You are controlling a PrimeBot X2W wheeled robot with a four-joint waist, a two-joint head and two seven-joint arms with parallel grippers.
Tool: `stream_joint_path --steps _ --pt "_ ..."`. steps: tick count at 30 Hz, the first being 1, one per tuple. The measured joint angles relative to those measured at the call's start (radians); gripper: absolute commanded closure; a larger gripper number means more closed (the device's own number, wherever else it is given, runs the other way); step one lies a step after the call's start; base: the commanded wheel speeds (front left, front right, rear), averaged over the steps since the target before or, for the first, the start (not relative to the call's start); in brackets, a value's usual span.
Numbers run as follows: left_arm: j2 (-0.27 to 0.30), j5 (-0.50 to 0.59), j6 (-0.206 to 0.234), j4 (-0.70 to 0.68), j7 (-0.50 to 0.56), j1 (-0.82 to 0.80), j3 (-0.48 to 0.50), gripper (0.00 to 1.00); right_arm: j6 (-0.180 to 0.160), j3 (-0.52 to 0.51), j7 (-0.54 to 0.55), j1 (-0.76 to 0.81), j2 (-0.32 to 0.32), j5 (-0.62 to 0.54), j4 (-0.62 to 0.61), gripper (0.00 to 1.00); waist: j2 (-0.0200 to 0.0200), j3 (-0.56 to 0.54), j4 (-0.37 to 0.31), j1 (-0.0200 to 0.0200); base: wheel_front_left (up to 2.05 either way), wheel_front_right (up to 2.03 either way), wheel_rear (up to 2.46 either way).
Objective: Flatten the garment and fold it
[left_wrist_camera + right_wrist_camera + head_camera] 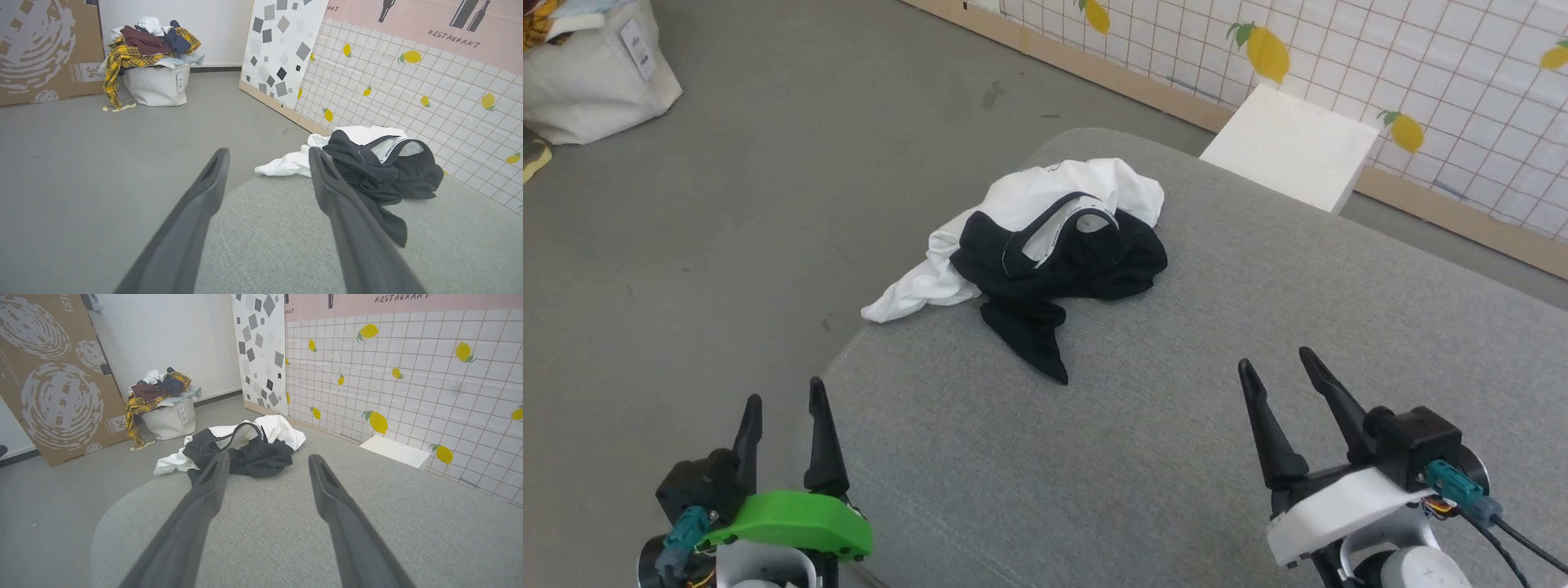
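Note:
The garment [1045, 245], white with black sleeves and a black-trimmed collar, lies crumpled in a heap on the grey padded surface [1176, 425] near its far left corner. A white part hangs over the edge and one black sleeve trails toward me. My left gripper [784, 396] stands open at the lower left, over the surface's near corner, well short of the heap. My right gripper [1278, 363] is open at the lower right, empty, above bare cushion. The garment [380, 167] lies right of the left fingers, and the garment [245, 447] lies beyond the right fingers.
A white bag [157, 83] heaped with clothes stands on the grey floor at the far left. A white slab [1290, 147] leans by the lemon-patterned tiled wall [1462, 73] behind the surface. Cardboard [57, 375] leans on the back wall.

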Motion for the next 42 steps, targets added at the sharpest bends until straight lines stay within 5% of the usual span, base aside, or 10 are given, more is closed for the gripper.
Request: stream_joint_path --steps 5,11,23,29,34,42 --pt "0.022 -0.057 -0.049 0.03 0.056 -0.048 -0.011 0.0 0.0 0.005 0.002 -0.018 0.001 -0.002 -0.004 0.0 0.0 0.016 -0.003 0.0 0.0 0.0 0.0" --pt "0.043 -0.166 -0.135 0.141 0.215 -0.314 -0.016 0.0 0.0 0.008 0.028 -0.082 0.002 -0.029 -0.037 0.0 0.0 0.077 -0.026 0.0 0.0 0.0 0.0" --pt "0.153 -0.358 -0.181 0.382 0.597 -0.773 0.046 0.0 0.0 0.033 0.059 -0.211 0.002 -0.092 -0.079 0.0 0.0 0.272 -0.151 0.0001 0.0 0.0 0.0" --pt "0.248 -0.401 -0.128 0.428 0.79 -0.866 0.079 0.0 0.0 0.066 0.04 -0.277 0.002 -0.092 -0.078 0.0 0.0 0.37 -0.241 0.0001 0.0 0.0 0.0" --pt "0.31 -0.413 -0.035 0.454 0.921 -0.869 0.104 0.0 0.0 0.074 0.013 -0.301 0.002 -0.082 -0.061 0.0 0.0 0.446 -0.322 0.0002 0.0 0.0 0.0" --pt "0.325 -0.445 0.108 0.43 1.063 -0.728 0.139 0.0 0.0 0.071 -0.013 -0.304 0.002 -0.075 -0.026 0.0 0.0 0.534 -0.422 0.0001 0.0 0.0 0.0"
